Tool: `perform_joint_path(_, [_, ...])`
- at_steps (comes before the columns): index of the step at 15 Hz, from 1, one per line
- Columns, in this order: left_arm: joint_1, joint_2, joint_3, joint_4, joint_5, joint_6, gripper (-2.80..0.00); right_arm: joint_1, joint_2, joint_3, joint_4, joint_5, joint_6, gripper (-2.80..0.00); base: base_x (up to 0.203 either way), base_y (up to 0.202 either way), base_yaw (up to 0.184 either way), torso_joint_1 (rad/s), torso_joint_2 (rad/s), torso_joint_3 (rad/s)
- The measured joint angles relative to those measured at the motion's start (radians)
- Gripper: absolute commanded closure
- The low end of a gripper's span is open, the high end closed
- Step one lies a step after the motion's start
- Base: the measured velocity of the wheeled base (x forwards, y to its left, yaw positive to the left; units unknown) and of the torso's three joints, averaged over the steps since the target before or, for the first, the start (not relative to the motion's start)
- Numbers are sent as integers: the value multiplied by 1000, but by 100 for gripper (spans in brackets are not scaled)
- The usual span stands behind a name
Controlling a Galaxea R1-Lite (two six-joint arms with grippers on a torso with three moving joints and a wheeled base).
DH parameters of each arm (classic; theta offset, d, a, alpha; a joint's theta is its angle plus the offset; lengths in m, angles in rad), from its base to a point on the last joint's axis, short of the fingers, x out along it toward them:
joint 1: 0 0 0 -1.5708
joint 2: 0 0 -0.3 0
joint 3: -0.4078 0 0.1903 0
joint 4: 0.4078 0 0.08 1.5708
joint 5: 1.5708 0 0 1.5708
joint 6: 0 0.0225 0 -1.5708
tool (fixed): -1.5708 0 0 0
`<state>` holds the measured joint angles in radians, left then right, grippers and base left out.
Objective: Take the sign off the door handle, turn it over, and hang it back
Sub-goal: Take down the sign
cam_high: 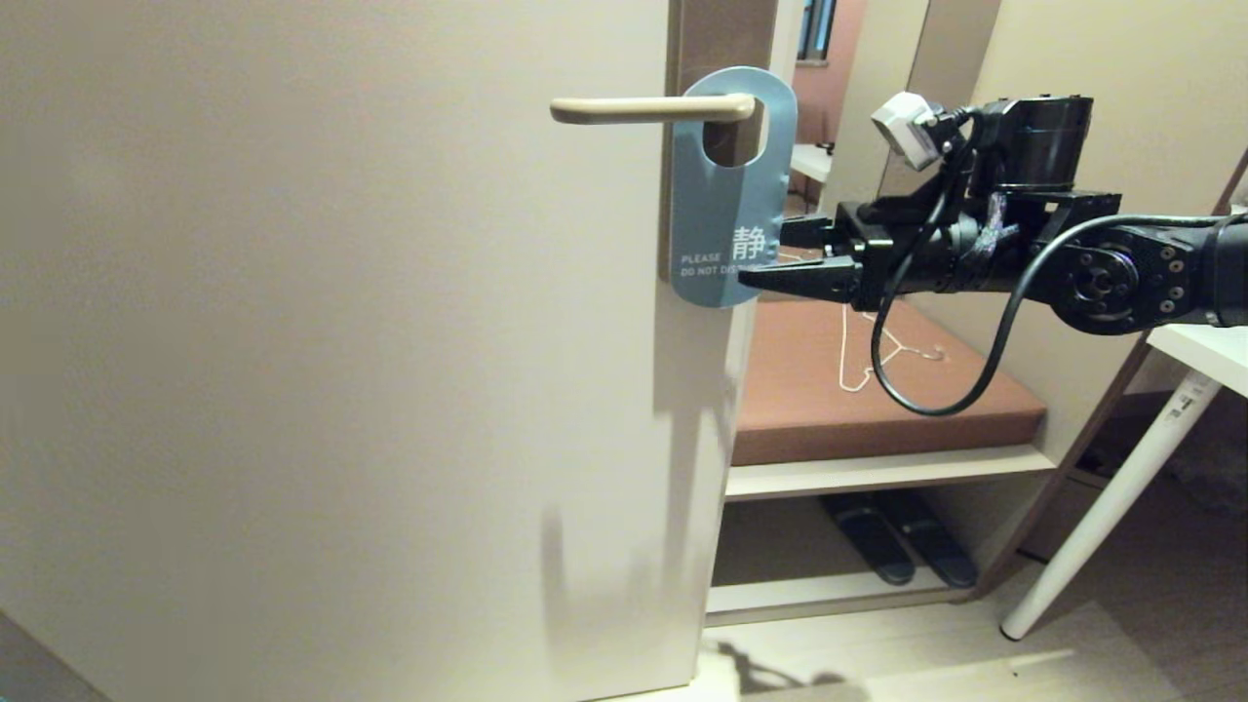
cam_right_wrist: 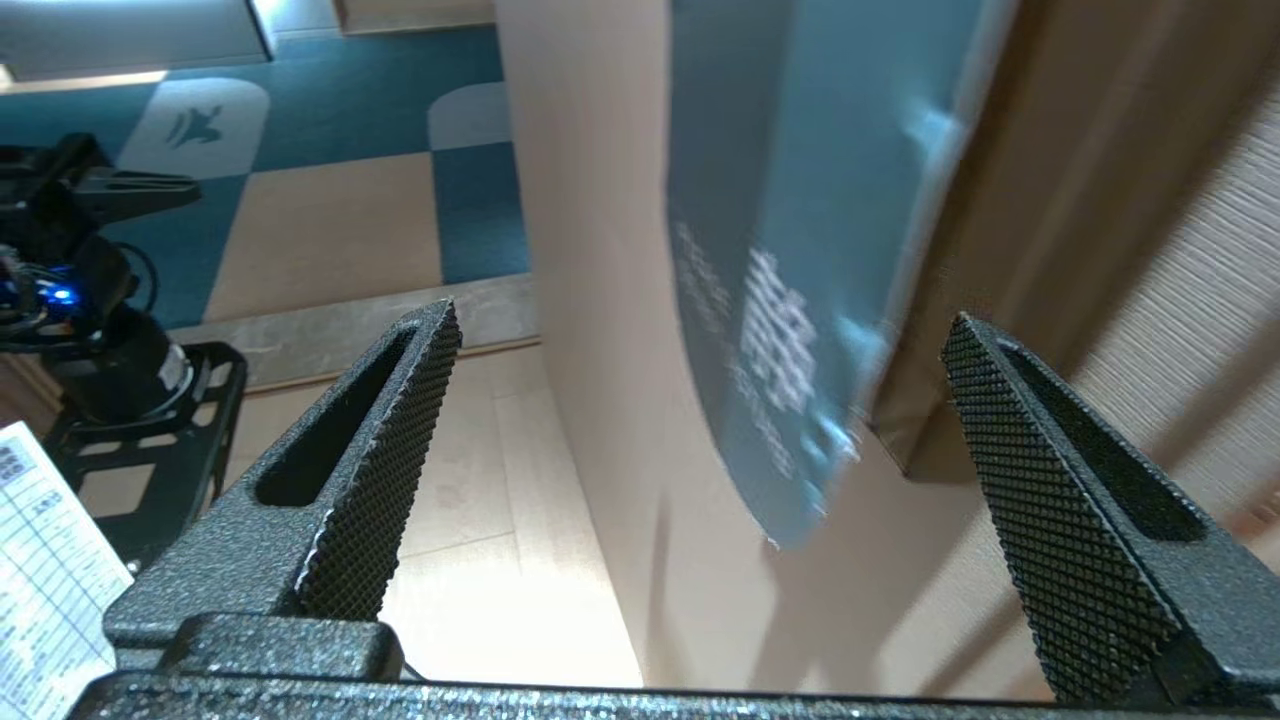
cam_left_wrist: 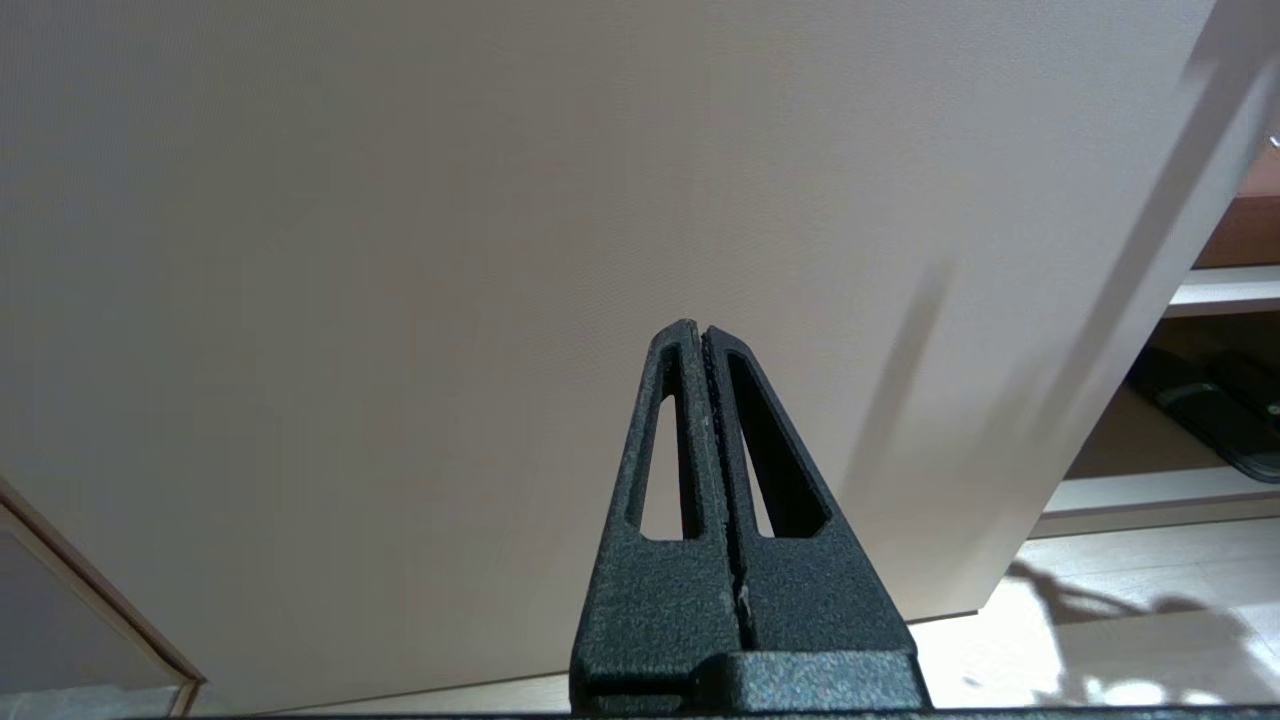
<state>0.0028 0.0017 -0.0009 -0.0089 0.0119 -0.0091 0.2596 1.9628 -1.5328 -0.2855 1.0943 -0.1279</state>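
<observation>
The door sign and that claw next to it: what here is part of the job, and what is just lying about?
Job: sign; door handle; right gripper, open beside the sign.
Lying about: wire hanger; slippers; bench cushion; left gripper, idle.

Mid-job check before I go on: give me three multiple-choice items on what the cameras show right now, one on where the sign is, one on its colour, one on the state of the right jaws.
1. Where is the sign?
A. lying on the brown bench
B. hanging on the door handle
C. lifted clear in the right gripper

2. Which colour faces the head camera?
A. blue-grey with white lettering
B. white with blue lettering
C. red

3. How do the right gripper's jaws stand?
A. shut on the sign
B. shut on nothing
C. open, at the sign's lower end

Answers:
1 B, the lever passes through the sign's hole.
2 A, the blue-grey face reads PLEASE DO NOT DISTURB in part.
3 C, the right wrist view shows the two jaws wide apart with the sign's lower end between them; no grip is visible yet.
</observation>
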Motion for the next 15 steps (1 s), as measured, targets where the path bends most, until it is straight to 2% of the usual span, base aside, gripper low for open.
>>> perform_joint_path(15, [0,0,0,0,0,0,0,83,18,-53,-6,7,-1,-280,0,0,0,0,0,0])
